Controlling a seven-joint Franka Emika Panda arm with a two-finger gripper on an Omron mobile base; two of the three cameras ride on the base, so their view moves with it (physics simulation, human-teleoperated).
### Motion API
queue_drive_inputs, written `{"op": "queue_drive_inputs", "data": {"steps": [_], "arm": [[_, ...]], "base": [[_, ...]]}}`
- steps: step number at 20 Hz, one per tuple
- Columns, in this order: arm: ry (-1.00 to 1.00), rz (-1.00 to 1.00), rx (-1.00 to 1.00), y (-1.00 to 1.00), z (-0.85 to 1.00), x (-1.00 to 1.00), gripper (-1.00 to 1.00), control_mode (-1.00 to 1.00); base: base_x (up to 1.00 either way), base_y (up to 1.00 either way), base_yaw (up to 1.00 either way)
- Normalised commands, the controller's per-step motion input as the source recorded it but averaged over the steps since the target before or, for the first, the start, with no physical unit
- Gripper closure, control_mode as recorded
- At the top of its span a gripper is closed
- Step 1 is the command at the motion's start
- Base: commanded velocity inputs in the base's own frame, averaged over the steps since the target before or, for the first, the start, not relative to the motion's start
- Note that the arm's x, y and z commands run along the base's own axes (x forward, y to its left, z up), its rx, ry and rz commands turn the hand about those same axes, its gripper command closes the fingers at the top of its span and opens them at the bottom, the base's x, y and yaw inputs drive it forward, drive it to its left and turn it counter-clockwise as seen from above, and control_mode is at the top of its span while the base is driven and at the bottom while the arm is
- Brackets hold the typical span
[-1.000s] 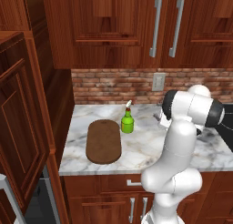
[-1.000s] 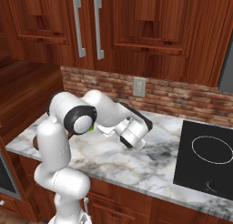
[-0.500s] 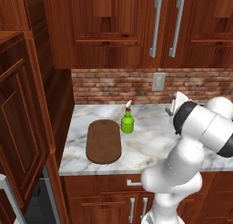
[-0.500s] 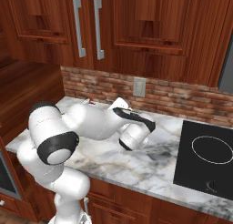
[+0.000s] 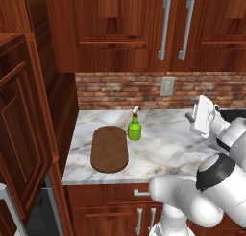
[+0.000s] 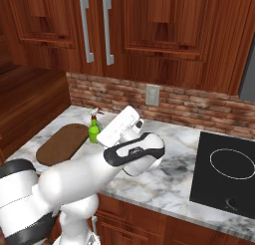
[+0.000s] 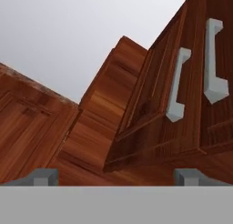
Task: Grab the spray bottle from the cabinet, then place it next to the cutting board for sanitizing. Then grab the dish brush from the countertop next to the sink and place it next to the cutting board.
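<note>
The lime-green spray bottle [image 5: 135,129] [image 6: 94,129] stands upright on the marble countertop [image 5: 166,148] [image 6: 172,177]. It sits just off the far right end of the dark cutting board [image 5: 109,148] [image 6: 63,143]. The tall cabinet's door [image 5: 19,134] hangs open at the left. My gripper [image 5: 198,114] [image 6: 124,123] [image 7: 116,176] hovers above the counter, well right of the bottle and tilted up towards the wall cabinets. Its fingertips [image 7: 43,175] stand wide apart with nothing between them. The dish brush and the sink are out of view.
Wall cabinets with grey bar handles [image 5: 165,29] [image 6: 86,29] [image 7: 178,84] hang over the counter. A wall outlet [image 5: 167,86] [image 6: 152,95] sits on the brick backsplash. A black cooktop [image 6: 226,172] fills the counter's right end.
The arm has swung to the right, away from the bottle, and the hand has risen and turned upward. The jaws stay open. Bottle and board have not moved.
</note>
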Motion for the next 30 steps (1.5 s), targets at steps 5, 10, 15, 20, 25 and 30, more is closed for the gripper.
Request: {"op": "queue_drive_inputs", "data": {"steps": [5, 10, 15, 20, 25, 30], "arm": [[-0.01, -0.12, 0.00, -0.04, 0.66, -0.59, -1.00, -1.00], [-0.02, -0.19, 0.00, -0.08, 0.74, -0.62, -1.00, -1.00], [0.00, -0.25, -0.01, 0.00, 0.55, -0.90, -1.00, -1.00], [0.24, -0.24, -0.01, 0.00, 0.66, -0.52, -1.00, -1.00], [0.27, -0.13, -0.02, 0.00, 0.60, -0.03, -1.00, -1.00], [0.50, -0.10, 0.00, 0.02, 0.23, 0.00, -1.00, -1.00]], "base": [[0.00, 0.00, 0.00], [0.00, 0.00, 0.00], [0.00, 0.00, 0.00], [0.00, 0.00, 0.00], [0.00, 0.00, 0.00], [0.00, 0.00, 0.00]]}}
